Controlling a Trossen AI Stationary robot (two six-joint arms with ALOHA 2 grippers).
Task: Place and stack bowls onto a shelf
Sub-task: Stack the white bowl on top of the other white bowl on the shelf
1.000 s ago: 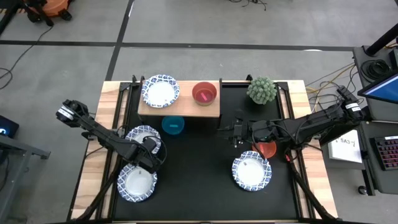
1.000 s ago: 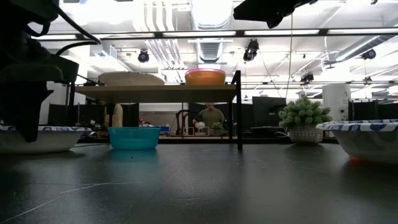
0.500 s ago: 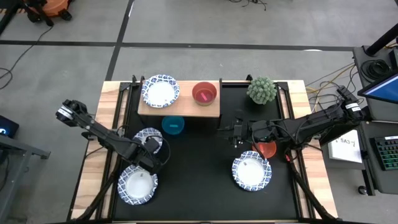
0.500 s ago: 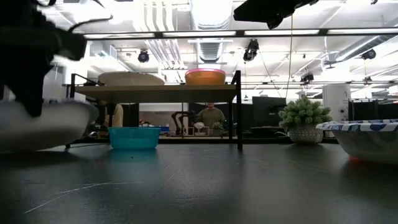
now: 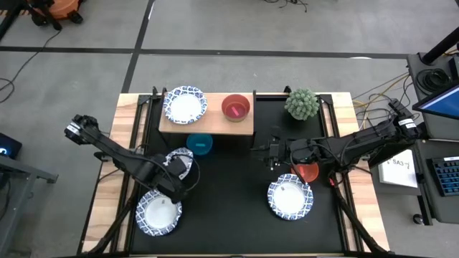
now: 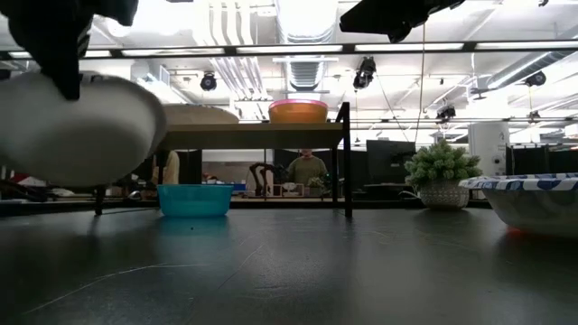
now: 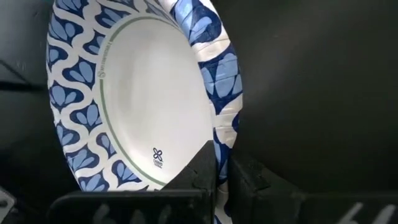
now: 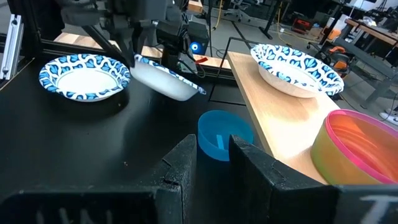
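- Left claw (image 5: 177, 174) closed on the rim of a white bowl with blue pattern (image 5: 178, 163), lifted clear of the black counter (image 5: 229, 208), tilted, near the front left part.
- Thin rim pinched between the dark fingers (image 7: 208, 171) in the left wrist view; bowl (image 7: 134, 93) open side toward the camera.
- Second patterned bowl (image 5: 158, 212) flat on the counter, just in front of the lifted one.
- On the wooden shelf (image 5: 208, 126): one patterned bowl (image 5: 185, 105) at the left, a magenta bowl (image 5: 236, 108) beside it, apart.
- Teal bowl (image 5: 200, 144) on the counter, just in front of the shelf.
- Right claw (image 5: 275, 153) hanging above mid-counter, fingers slightly apart, holding nothing.
- Another patterned bowl (image 5: 290, 198) and a red bowl (image 5: 308, 172) at the right.
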